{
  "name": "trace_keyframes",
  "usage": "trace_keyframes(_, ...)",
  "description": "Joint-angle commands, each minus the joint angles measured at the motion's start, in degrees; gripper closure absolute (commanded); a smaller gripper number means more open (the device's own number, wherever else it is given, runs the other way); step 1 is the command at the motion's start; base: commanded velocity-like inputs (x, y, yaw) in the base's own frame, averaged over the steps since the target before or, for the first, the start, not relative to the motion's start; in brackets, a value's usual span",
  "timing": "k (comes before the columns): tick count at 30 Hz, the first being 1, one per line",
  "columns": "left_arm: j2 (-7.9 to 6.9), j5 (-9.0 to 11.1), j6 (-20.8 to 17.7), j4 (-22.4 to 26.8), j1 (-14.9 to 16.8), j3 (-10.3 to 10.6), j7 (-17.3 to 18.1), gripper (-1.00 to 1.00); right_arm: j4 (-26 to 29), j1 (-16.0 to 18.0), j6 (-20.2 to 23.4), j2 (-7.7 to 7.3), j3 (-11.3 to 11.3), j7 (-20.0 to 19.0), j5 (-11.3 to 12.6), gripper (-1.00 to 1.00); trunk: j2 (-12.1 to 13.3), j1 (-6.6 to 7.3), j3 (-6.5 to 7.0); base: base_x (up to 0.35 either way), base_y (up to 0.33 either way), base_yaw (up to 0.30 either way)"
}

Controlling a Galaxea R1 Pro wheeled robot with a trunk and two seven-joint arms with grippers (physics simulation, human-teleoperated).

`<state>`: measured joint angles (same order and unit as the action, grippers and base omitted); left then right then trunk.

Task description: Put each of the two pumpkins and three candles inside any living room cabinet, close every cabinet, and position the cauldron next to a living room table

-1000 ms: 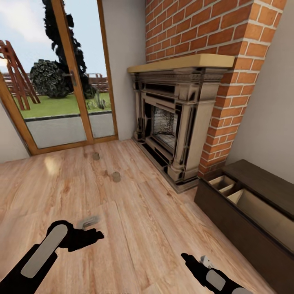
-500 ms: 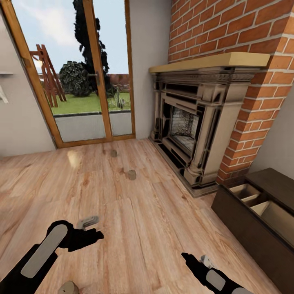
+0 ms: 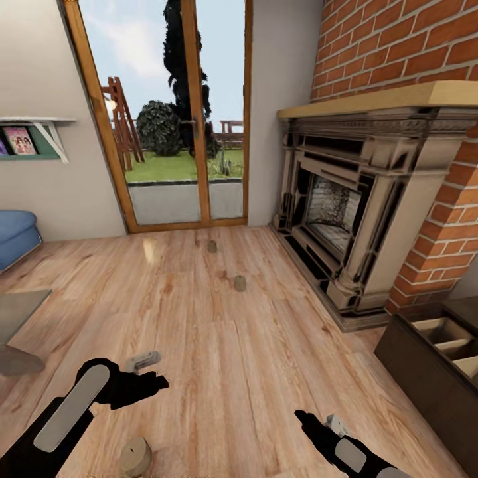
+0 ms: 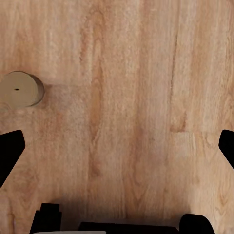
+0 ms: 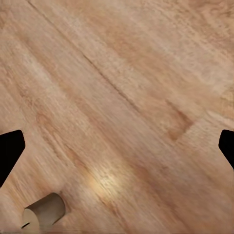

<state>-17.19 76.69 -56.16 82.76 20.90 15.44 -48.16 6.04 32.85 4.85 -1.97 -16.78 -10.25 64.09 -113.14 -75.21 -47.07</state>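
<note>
Three beige candles stand on the wood floor in the head view: one (image 3: 212,246) near the glass door, one (image 3: 239,283) in mid-floor, one (image 3: 136,457) close below my left arm. My left gripper (image 3: 151,372) hangs open and empty above the floor. In the left wrist view a candle (image 4: 19,89) stands off to one side of the open left gripper (image 4: 117,151). My right gripper (image 3: 318,419) is open and empty; its wrist view shows a candle (image 5: 46,210) short of the spread right gripper (image 5: 117,146). The dark-brown cabinet (image 3: 425,372) stands at the right, its compartment pulled out. No pumpkins or cauldron are in view.
The brick fireplace (image 3: 352,199) juts out on the right, beside the cabinet. A glass garden door (image 3: 179,133) is straight ahead. A blue sofa (image 3: 13,236) and a corner of the grey table (image 3: 16,309) sit at the left edge.
The camera has swung left, so the whole scene slid right. The sofa, table corner and the near candle came into view. Both arms hold the same pose.
</note>
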Motion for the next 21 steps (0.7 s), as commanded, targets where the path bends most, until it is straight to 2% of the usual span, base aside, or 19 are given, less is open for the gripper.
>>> trace_keyframes(1,-0.03,0.5,0.0,0.0,0.1,0.1,-0.6,-1.0,0.0,0.0,0.2,-0.05,-0.4,-0.1,0.6,-1.0,0.0,0.01,-0.05,0.0,0.0,0.291)
trace_keyframes(13,-0.39,0.6,-0.1,0.2,0.1,0.1,-0.3,-1.0,0.0,0.0,0.1,-0.05,-0.4,-0.2,0.6,-1.0,0.0,0.01,-0.05,0.014,0.0,0.284)
trace_keyframes(17,-0.45,0.5,-0.1,0.2,0.1,0.0,-0.3,-1.0,0.0,0.0,0.1,-0.05,-0.4,-0.3,0.6,-1.0,0.0,0.01,-0.05,0.178,0.0,0.185)
trace_keyframes(21,-0.46,0.5,-0.1,0.2,0.1,0.0,-0.4,-1.0,0.0,0.0,0.2,-0.05,-0.4,-0.3,0.6,-1.0,0.0,0.01,-0.05,0.289,0.005,0.034)
